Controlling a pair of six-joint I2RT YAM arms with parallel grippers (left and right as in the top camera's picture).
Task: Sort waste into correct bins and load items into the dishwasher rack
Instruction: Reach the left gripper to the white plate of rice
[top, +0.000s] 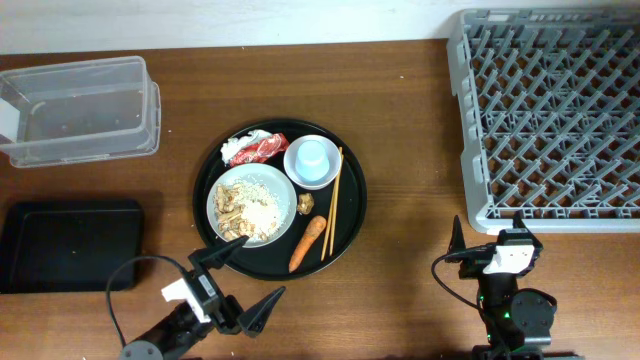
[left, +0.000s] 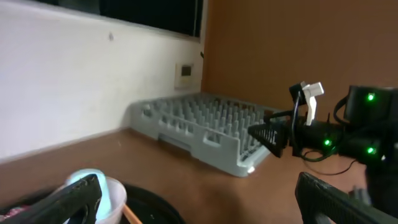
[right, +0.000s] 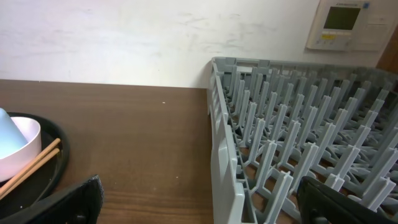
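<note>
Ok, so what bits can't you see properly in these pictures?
Overhead: the dishwasher rack runs off the right edge, so its far side is missing.
Overhead: the flat black tray is cut by the left edge.
Overhead: the small brown lump is too small to identify.
Overhead: the cup sits in the bowl, hiding the bowl's inside.
Left wrist: the cup is blurred, partly behind the left finger.

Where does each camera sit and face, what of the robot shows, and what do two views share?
Overhead: above the table, looking straight down on round tray and rack; both arms at bottom edge.
Left wrist: on the left arm, facing the right arm; left claw fingers in bottom corners.
Right wrist: on the right arm, facing the wall across the rack; right claw fingers in bottom corners.
Shared: both wrist views show rack and light-blue cup.
</note>
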